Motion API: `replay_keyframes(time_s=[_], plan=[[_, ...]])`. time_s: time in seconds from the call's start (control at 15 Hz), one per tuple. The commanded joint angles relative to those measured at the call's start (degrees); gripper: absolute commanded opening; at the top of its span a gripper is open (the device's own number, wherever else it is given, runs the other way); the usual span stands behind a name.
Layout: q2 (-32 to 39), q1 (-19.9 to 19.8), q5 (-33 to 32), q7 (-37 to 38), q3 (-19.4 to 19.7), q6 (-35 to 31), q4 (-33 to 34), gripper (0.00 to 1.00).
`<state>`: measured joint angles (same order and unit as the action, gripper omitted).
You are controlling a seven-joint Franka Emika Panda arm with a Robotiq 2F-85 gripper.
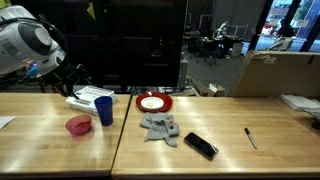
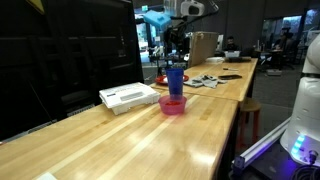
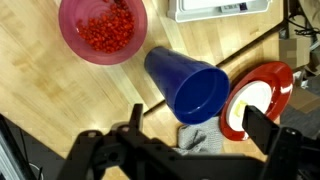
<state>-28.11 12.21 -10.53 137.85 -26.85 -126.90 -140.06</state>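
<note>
Cup: blue cup point(image 3: 190, 85), upright on the wooden surface point(image 1: 230, 120), mouth open and apparently empty; just beside the pink bowl point(image 3: 103, 30), near the red plate point(image 3: 283, 80).
Tool: tool point(image 3: 197, 125) spread wide, holding nothing, hovering above the cup and clear of its rim.
Handling, as a judgement: for any grip on the cup, set one finger on each side of the wall and none over the bowl; descend straight; close gently, since a light tapered cup probably tips or slides under a skewed push.
Clearance: little margin on the bowl side; approach from the freer side, toward the plate.
Neighbours: bowl filled with small red pieces; plate with a white centre; grey cloth point(image 3: 205, 140) beside the plate; white tray point(image 1: 90, 96) behind the cup; black phone point(image 1: 200, 146) and pen point(image 1: 251, 138) well apart along the surface.
Hidden or unclear: cup base masked by its own wall in the wrist view; plate partly covered by a finger in that view; height of the tool above the rim hard to judge; nature of the red pieces and contents of the tray not discernible.
</note>
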Motion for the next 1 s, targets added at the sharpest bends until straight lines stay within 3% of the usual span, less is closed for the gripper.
replay_keyframes(time_s=[0.0,0.53,0.93], plan=[[-0.61,0.08,-0.12,-0.23,-0.15,0.91,0.54,1.0],[-0.07,0.46,0.58,-0.02,-0.58,0.15,0.55,1.0],[1.14,0.84,0.38,2.77,-3.11,2.56,1.73,1.0]])
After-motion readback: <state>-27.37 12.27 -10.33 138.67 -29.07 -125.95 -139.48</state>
